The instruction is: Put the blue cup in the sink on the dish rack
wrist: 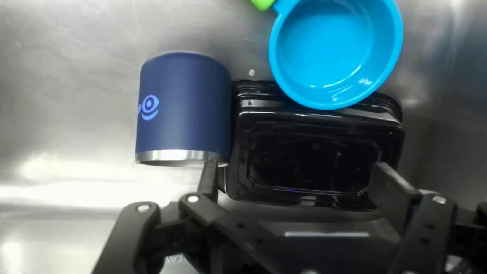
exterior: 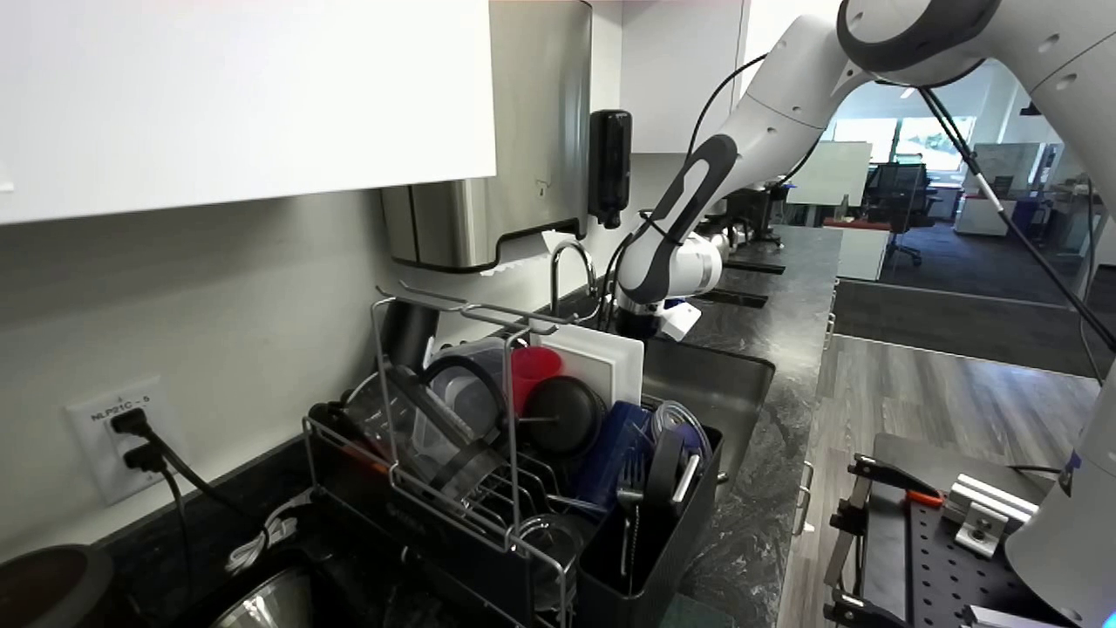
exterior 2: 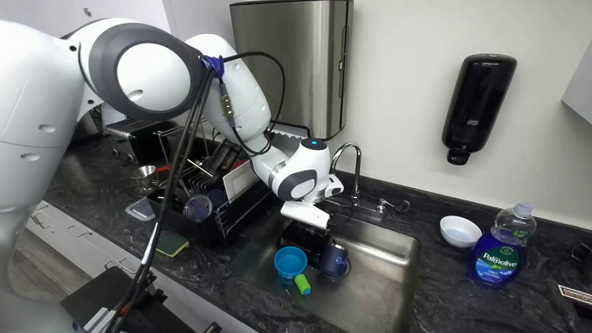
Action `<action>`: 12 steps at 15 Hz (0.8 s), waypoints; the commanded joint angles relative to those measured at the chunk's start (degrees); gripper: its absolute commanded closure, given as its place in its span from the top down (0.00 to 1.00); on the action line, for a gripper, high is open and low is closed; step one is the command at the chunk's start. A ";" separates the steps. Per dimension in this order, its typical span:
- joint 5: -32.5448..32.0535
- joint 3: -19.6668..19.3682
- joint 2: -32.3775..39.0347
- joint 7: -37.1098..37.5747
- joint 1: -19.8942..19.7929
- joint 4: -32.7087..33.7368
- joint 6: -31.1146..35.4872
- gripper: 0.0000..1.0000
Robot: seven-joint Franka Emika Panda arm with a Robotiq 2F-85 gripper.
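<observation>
Spread hand [wrist: 295, 165] near navy mug [wrist: 183, 108]

Countertop [exterior 2: 203, 289], dark with pale veining, stainless sink [exterior 2: 374, 296] inset. Directly upon it: toaster [exterior 2: 138, 138], black dish rack [exterior 2: 248, 207], clear plastic tray [exterior 2: 140, 209], green-and-yellow sponge [exterior 2: 172, 245], white bowl [exterior 2: 459, 231]. Also one Palmolive bottle [exterior 2: 499, 256], upright, beside the bowl.

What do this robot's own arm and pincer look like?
The arm is white with dark grey patches, built of rounded, tube-like segments. Black cables are bunched at a blue wrap, and a small blue light glows near the wrist. The pincer is black, with two flat fingers and pale, round pins at its joints.
</observation>
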 commanded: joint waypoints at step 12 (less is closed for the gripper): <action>-3.18 9.25 12.11 -3.14 -9.06 6.76 13.14 1.00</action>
